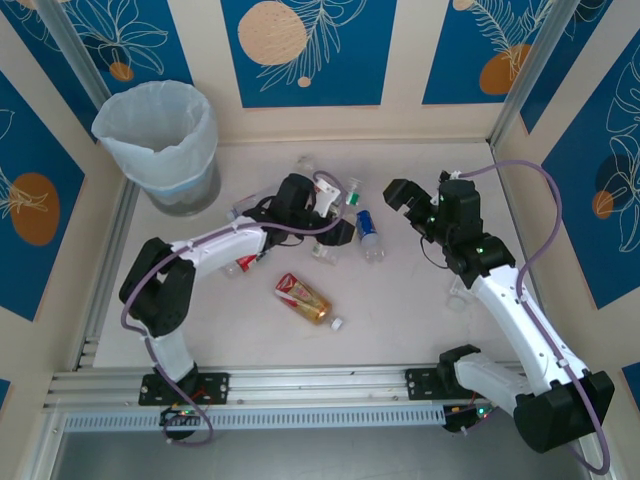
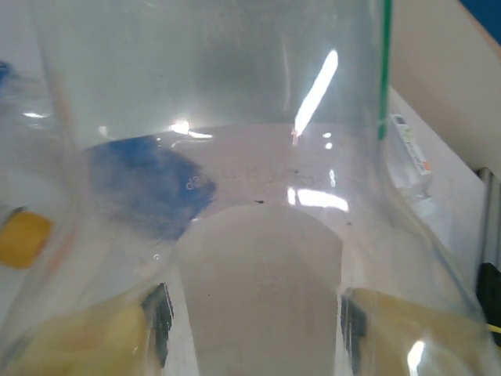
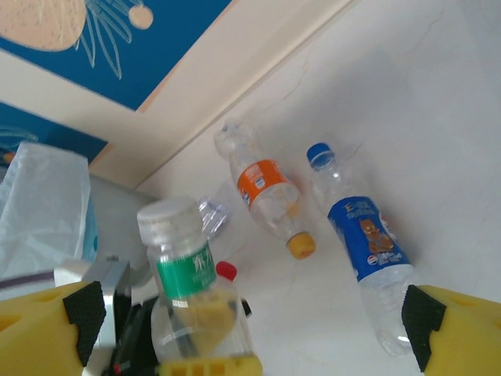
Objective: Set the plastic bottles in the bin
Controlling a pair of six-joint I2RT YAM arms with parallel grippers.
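On table | blue-label bottle (image 3: 366,249) lying flat (cap toward wall)

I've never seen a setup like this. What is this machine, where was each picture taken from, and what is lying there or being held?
These are two robot arms bolted to a table, each ending in a two-finger gripper. One picture looks down from above. The other two come from small cameras on the arms' wrists. The left gripper is shut on a clear green-label bottle, seen very close in its own camera. The right gripper is open and holds nothing. On the table lie more bottles, among them a blue-label bottle, an orange-label bottle and a red-yellow bottle. The bin, lined with a white bag, stands in the far left corner.
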